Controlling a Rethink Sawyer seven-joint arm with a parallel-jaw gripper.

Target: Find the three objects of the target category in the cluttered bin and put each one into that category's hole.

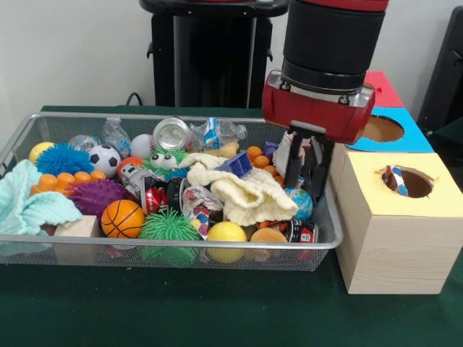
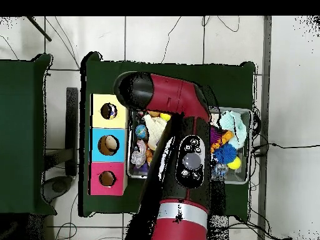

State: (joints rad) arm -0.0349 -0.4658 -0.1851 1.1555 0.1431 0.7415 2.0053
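The silver wire-mesh bin (image 1: 43, 238) on the dark green table (image 1: 181, 311) is packed full. Around the cream knitted cloth (image 1: 242, 189) near its middle lie a yellow ball (image 1: 226, 233) at six o'clock, a green spiky rubber ball (image 1: 168, 225) at seven o'clock, an orange basketball (image 1: 122, 218) at eight o'clock, a purple spiky ball (image 1: 94, 194) and a row of small orange balls (image 1: 69, 178) at nine o'clock, and a black-and-white football (image 1: 105, 159) with a blue spiky ball (image 1: 64, 157) at ten o'clock. A crushed silver can (image 1: 172, 133) and a clear plastic bottle (image 1: 217, 133) sit at eleven to twelve o'clock, and a mint green cloth (image 1: 29, 206) fills the far nine o'clock end. The red and black gripper (image 1: 304, 170) hangs at three o'clock of the cream cloth, over the bin's end nearest the boxes, with a small globe ball (image 1: 298, 202) directly below and a pale object close against its fingers; whether the pincer grips anything cannot be told. Beside the bin stand three wooden boxes: the yellow-topped box (image 1: 394, 217) holds a blue and orange object (image 1: 395, 181) in its round hole, the blue-topped box (image 1: 394, 134) shows a brownish interior, and the red-topped box (image 1: 382, 87) is partly hidden by the arm. In the overhead view the arm (image 2: 187, 156) covers the middle of the bin, and something also shows in the blue-topped box's hole. The target category cannot be told from the pictures.
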